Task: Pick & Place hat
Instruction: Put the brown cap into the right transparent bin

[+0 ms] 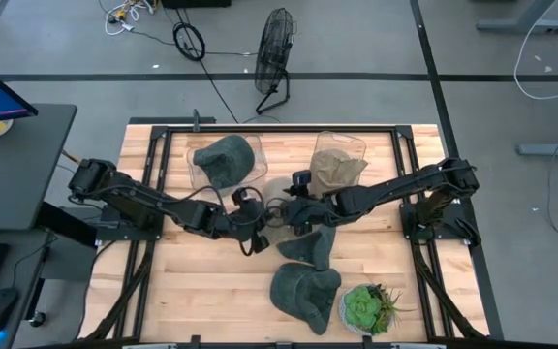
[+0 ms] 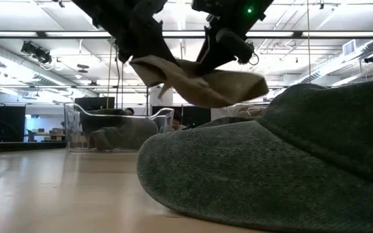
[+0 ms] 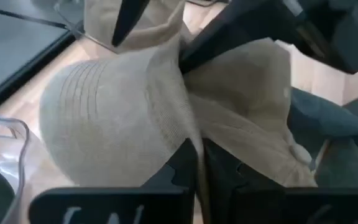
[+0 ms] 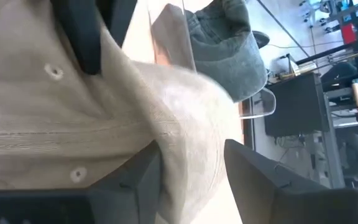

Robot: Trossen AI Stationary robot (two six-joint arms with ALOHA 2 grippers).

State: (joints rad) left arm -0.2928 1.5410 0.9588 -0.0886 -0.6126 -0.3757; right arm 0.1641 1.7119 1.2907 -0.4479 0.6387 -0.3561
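Note:
A beige hat hangs in the air over the middle of the table, between my two grippers. My left gripper is shut on its left side. My right gripper is part open around its cloth from the right. Two dark green hats lie on the table nearer the front edge. One of them fills the foreground of the low view. My left gripper pinches an edge of the beige hat between its two fingers, slanting down from the table's left. The hat is lifted clear of the table and spreads away from the fingers. My right gripper has a bunched fold of the hat's cloth between its two fingers, coming from the table's right and slanting down. The hat is clear of the table and sags below the fingers.
Two clear bins stand at the far side: the left one holds a green hat, the right one a beige hat. A potted succulent sits at the near edge. Bare wood lies at the near left.

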